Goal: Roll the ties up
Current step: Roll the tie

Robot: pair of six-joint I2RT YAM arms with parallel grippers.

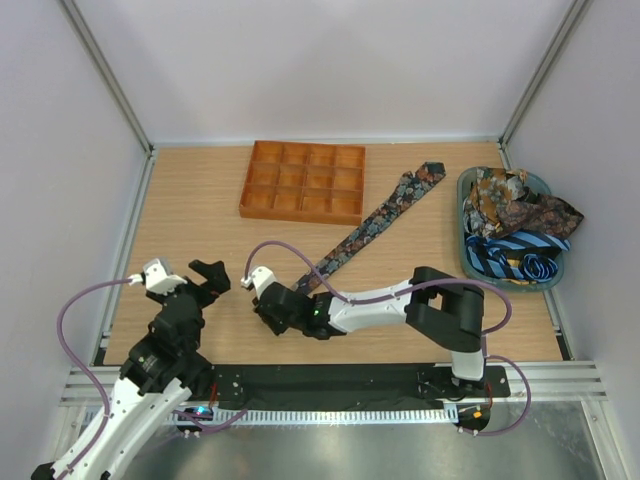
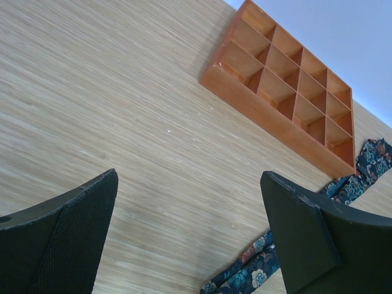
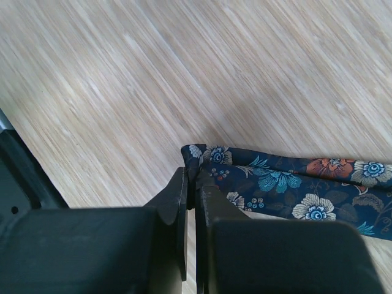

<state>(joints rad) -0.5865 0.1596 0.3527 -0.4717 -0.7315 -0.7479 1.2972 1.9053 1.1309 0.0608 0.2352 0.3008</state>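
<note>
**A:** Where is the tie (image 1: pixel 385 215)?

**B:** I see it stretched diagonally across the table (image 1: pixel 200 220). Its wide end points up toward the basket (image 1: pixel 465 250), its middle runs just beside the tray (image 1: pixel 303 180) at the near right corner, and its folded end sits down by my arms.

**A:** And the right claw (image 3: pixel 191 184)?

**B:** Its fingers are pressed together on the folded end. From the wrist I see the floral fabric pinched between them, low over the wood.

**A:** The left claw (image 2: pixel 188 184)?

**B:** It's spread wide with nothing between the fingers. It hangs above bare wood, left of the tie.

**A:** Any more ties?

**B:** The other ties (image 1: pixel 515 215) are heaped in the basket at the right edge. Brown florals lie at the far side, blue stripes nearer me.
</note>
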